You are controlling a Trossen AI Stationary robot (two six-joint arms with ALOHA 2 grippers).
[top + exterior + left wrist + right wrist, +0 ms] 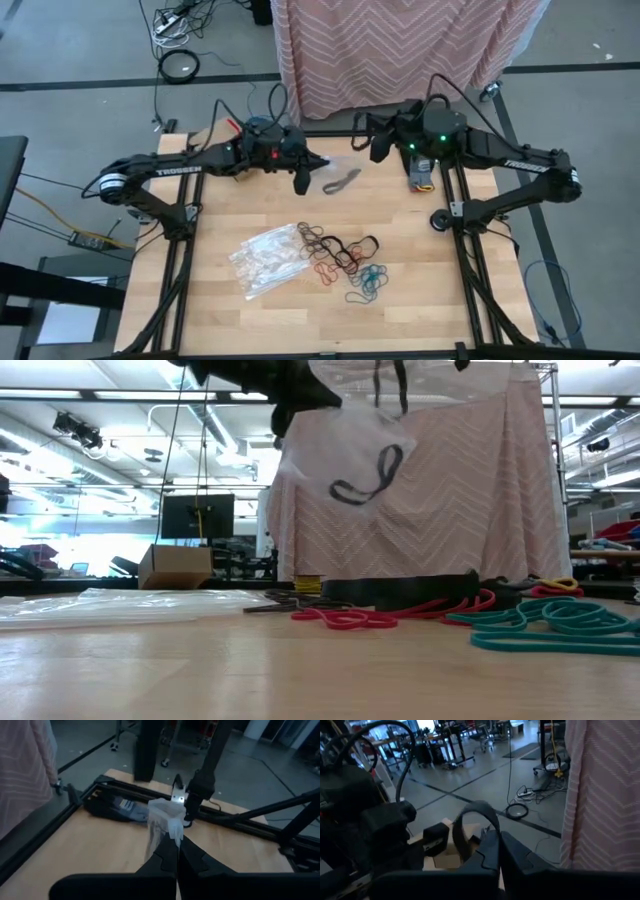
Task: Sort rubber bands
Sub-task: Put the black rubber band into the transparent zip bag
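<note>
My left gripper [320,161] is raised over the table's far middle, shut on a clear plastic bag [343,176] that hangs below it with a black rubber band [365,478] inside. My right gripper [371,143] is just right of the bag's top, shut on another black rubber band [472,817]. The other rubber bands [345,255], black, red [345,618] and teal [550,625], lie in a loose heap on the near middle of the table. My left gripper pinches the clear bag's upper edge [172,827] between its two fingers, coming level from the table's left. The bag is lifted clear and hangs slack below the fingers. My right gripper pinches a black rubber band [485,825] between its shut fingers. The band's loop stands out past the fingertips, clear of the table.
More clear crinkly bags [268,258] lie flat left of the heap. A small black round disc [440,220] and a black-and-grey work glove sit near the right edge. A pink patterned cloth [400,50] hangs beyond the far edge.
</note>
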